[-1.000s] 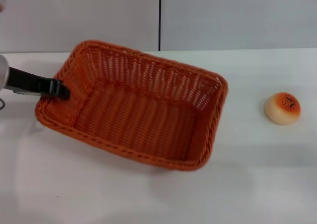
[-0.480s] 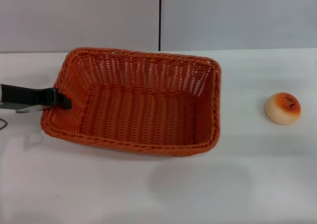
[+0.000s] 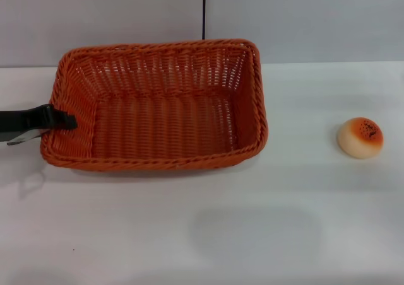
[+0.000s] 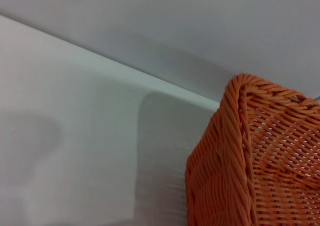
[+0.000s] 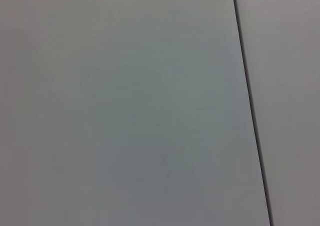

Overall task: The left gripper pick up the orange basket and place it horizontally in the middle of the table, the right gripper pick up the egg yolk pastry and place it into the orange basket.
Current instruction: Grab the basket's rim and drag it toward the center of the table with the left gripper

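The left gripper (image 3: 63, 120) reaches in low from the table's left edge, its slim black fingers (image 3: 58, 117) pinched together on the braided rim of the orange basket's (image 3: 158, 108) left short wall, so it is grasping the basket at that end. The basket sits upright on the white table (image 3: 252, 234), its long sides running across the table and its far rim close to the grey back wall (image 3: 303, 20); its woven floor holds nothing. In the left wrist view only a corner of the basket (image 4: 235, 151) shows, with its shadow on the table (image 4: 75, 136) beside it. The egg yolk pastry (image 3: 360, 137) rests on the table well to the right of the basket, apart from it, seeded top upward. The right gripper is out of sight; its wrist camera faces the wall (image 5: 125, 106) and a dark seam (image 5: 250, 106).
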Tool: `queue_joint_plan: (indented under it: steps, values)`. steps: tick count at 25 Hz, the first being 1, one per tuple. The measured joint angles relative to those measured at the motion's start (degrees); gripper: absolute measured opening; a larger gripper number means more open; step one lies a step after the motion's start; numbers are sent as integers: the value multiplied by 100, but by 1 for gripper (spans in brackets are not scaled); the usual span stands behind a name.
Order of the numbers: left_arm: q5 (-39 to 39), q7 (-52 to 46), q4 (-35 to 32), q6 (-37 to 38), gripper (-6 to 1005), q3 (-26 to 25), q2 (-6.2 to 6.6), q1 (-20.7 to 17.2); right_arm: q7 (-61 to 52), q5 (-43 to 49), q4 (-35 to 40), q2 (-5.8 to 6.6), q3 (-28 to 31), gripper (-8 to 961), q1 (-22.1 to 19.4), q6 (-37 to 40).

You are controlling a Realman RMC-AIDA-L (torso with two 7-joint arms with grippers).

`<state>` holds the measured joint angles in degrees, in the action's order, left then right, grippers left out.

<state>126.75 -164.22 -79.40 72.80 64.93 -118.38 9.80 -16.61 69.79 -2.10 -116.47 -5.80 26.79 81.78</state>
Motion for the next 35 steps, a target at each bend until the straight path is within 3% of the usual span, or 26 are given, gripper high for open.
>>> queue_joint_plan:
  steps: [18, 22, 26, 31, 35]
  values:
    - [57, 273, 129, -102, 157, -18, 21, 51, 17, 0, 34, -38, 44, 487, -11, -8]
    - [45, 424, 383, -65, 160, -98, 50, 161, 37, -1, 34, -41, 43, 487, 4, -8]
    - [-9, 795, 883, 225, 163, -518, 55, 443, 44, -1, 36, -42, 43, 486, 29, -8]
    - [-7, 1108, 1191, 520, 338, -988, 59, 671, 46, -1, 61, -49, 43, 485, 40, -10]
    - [-7, 1173, 1096, 638, 550, -1216, 62, 710, 48, -2, 115, -89, 43, 485, 10, -12]
